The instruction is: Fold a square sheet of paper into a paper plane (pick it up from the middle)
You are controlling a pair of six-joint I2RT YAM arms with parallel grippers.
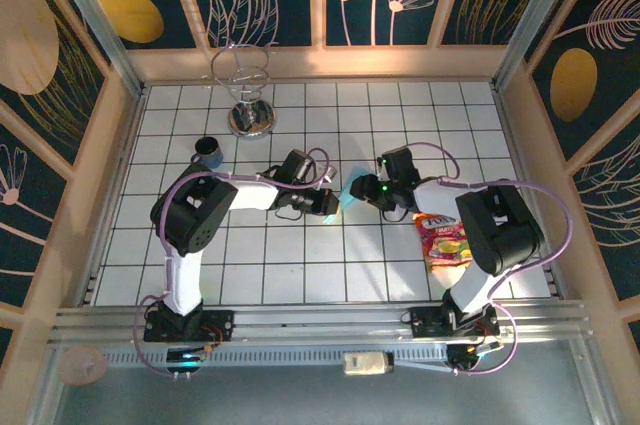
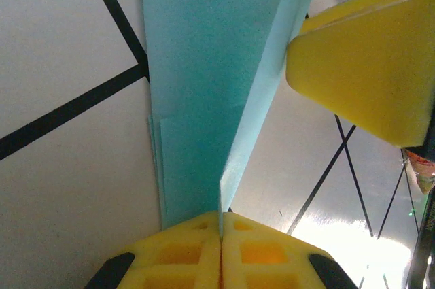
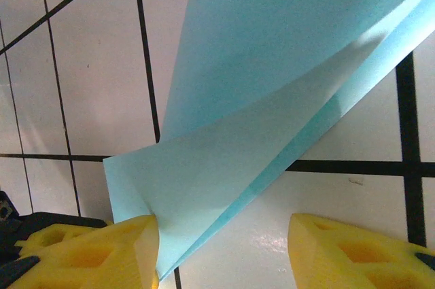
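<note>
Jaws on our left gripper [image 2: 221, 224] pinch the paper plane [image 2: 204, 64] along its crease, so one flap stands up. It sits near the snack packet [image 1: 446, 238], to its left. On our right gripper [image 3: 224, 234] the jaws stand half wide beside that flap, maybe to press it.

Light-blue paper plane [image 1: 351, 191], partly folded, flaps apart, mid-table.

paper plane [image 1: 351, 192] at table [image 1: 300, 255] centre, snack packet [image 1: 445, 241] right of it, cup [image 1: 208, 152] left of it, wire stand [image 1: 247, 95] behind cup
</note>
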